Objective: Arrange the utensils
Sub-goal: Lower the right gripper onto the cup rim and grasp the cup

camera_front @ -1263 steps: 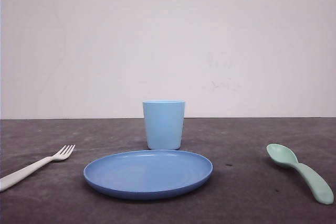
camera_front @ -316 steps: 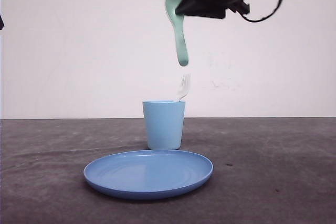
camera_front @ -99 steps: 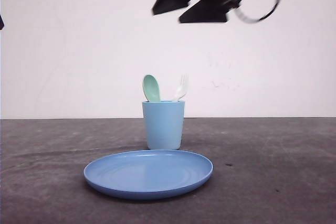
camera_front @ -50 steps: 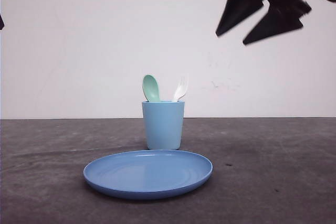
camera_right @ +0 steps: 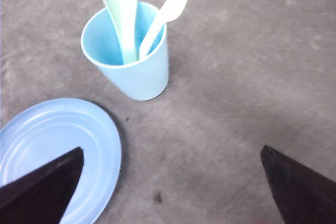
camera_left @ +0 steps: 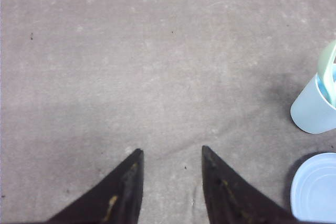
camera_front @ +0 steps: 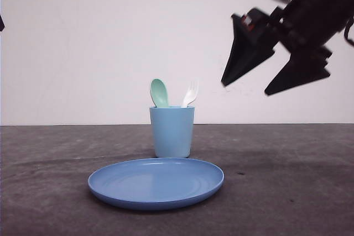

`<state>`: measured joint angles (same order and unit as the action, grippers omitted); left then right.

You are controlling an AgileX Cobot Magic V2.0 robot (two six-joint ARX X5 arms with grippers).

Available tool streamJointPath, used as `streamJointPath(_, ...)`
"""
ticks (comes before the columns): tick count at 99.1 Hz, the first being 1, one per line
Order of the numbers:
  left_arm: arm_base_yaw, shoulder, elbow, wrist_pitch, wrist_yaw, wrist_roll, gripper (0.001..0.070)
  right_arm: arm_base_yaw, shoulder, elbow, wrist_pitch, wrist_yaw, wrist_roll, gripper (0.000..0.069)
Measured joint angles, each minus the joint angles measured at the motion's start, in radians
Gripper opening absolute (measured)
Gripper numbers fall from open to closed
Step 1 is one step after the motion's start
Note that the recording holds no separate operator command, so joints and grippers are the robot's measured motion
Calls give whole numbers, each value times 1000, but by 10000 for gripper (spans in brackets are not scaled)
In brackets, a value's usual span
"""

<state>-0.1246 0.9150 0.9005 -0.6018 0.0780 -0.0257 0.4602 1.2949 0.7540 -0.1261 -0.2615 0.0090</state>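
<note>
Light blue plastic cup (camera_front: pixel 172 131): upright on the dark grey worktop (camera_front: pixel 276 192), at the centre of the front view, just behind the plate

Mint-green plastic spoon with thick rounded handle (camera_front: pixel 159 92): standing handle-down in the cup, bowl above the rim, leaning toward 11 o'clock in the front view

Slim white plastic fork (camera_front: pixel 191 93): standing handle-down in the same cup, tines up, leaning toward 1 o'clock; beside the spoon, the two handles meeting low inside the cup in the right wrist view

Round blue plastic plate (camera_front: pixel 156 182): flat on the worktop at 6 o'clock from the cup, bare

Right hand (camera_front: pixel 248 88): in the air at 2 o'clock from the cup, well apart from it; the two dark fingers spread wide, nothing between them; fingertips point down and toward the cup

Left hand (camera_left: pixel 170 153): above bare worktop, fingers parted to a moderate gap, nothing held; cup with spoon and plate rim sit at 3 to 4 o'clock in its wrist view
</note>
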Motion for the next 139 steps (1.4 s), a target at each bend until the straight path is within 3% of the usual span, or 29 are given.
streamJointPath(43,0,0,0,0,0,0,193,88,272,5,423,-5,83,681)
streamJointPath(83,0,0,0,0,28,0,193,102,517,211,438,-26,100,681)
streamJointPath(116,0,0,0,0,29,0,193,117,582,306,384,-23,94,678)
streamJointPath(125,0,0,0,0,29,0,193,117,582,306,374,-18,92,642)
streamJointPath(139,0,0,0,0,29,0,193,117,582,306,368,1,79,528)
